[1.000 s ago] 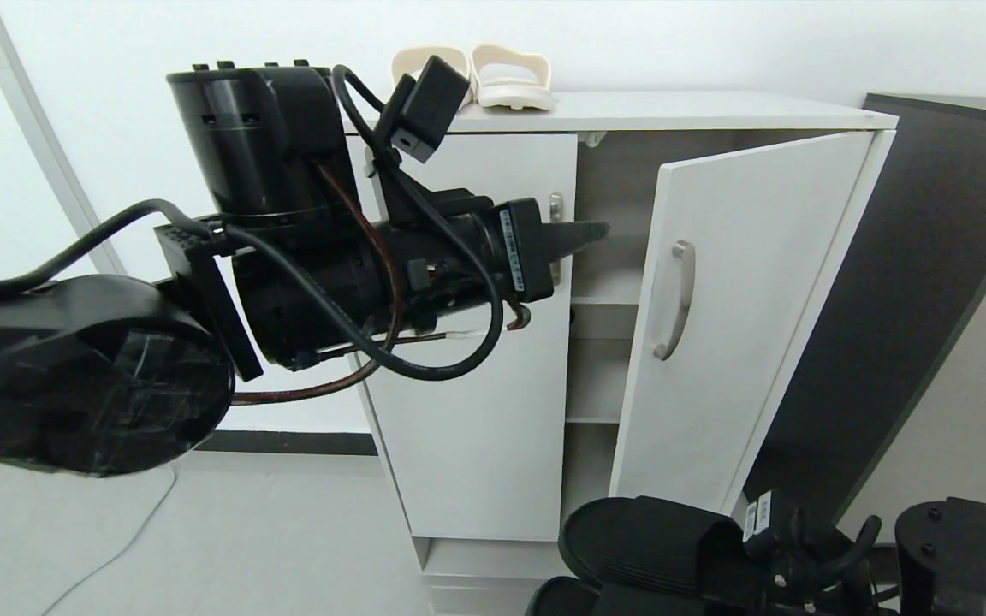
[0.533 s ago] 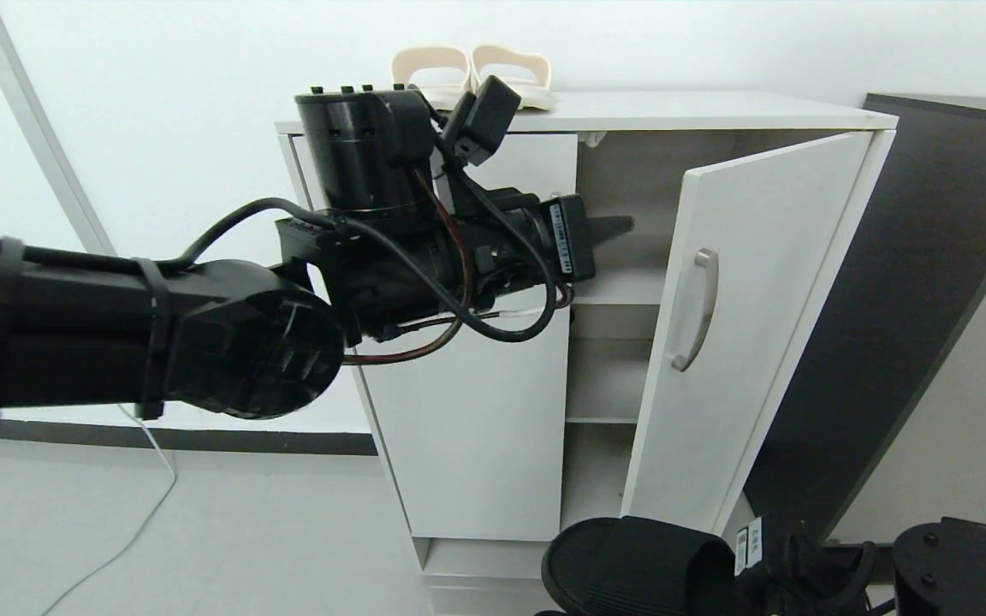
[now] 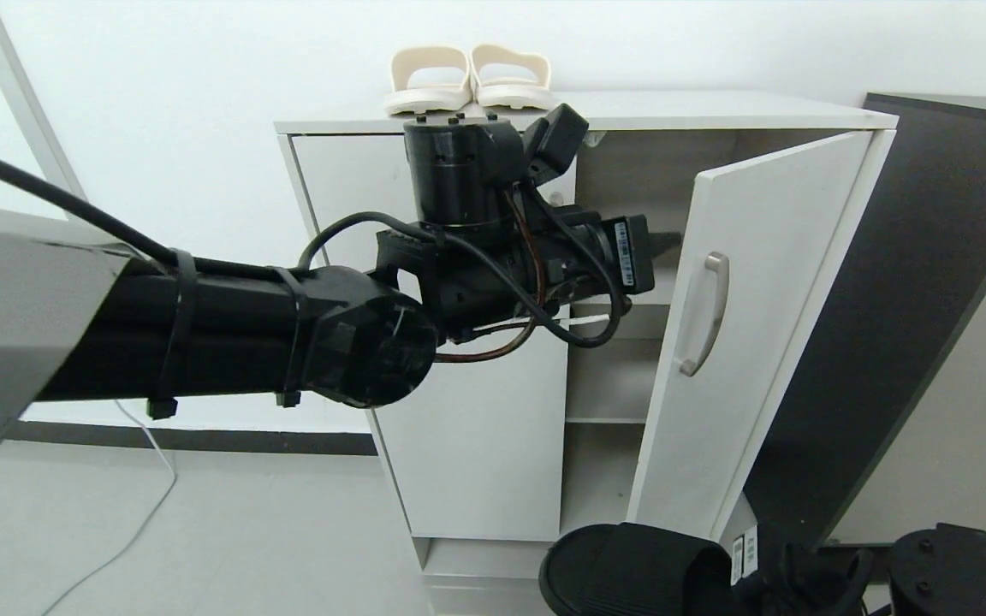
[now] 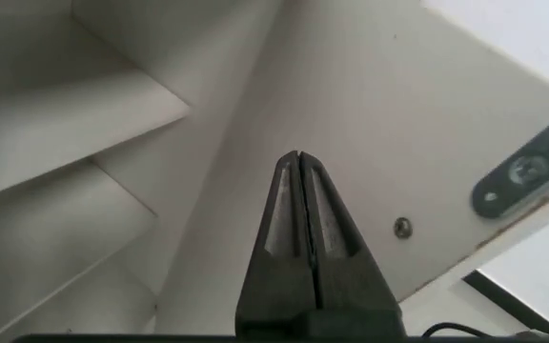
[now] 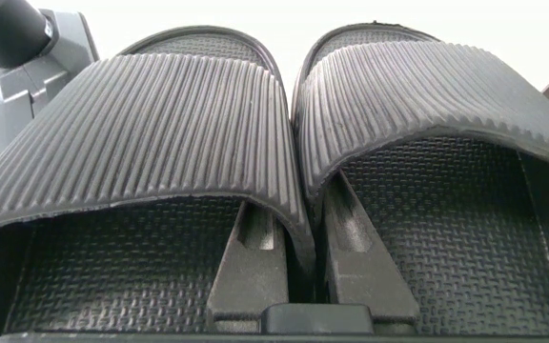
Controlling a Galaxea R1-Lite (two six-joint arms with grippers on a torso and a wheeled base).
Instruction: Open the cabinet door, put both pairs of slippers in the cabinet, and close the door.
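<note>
Opened already: cabinet door (image 3: 750, 342), swung out at 3 o'clock. Down at 5 o'clock, pinching black slippers (image 3: 630, 565) by the straps in right gripper (image 5: 308, 248), not yet shelved. Up at 12 o'clock, cream slippers (image 3: 469, 79) waiting atop the cabinet (image 3: 715, 107). Holding left gripper (image 4: 298, 167), fingers together, inside the opening. Remaining: shelving both pairs, closing up. Hard to say whether touching the door; black pair cut off at 6 o'clock.

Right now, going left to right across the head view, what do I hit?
cable → closed left door → shelves → open right door → dark panel. The arm and both slipper pairs overlap these, so they are left out.
</note>
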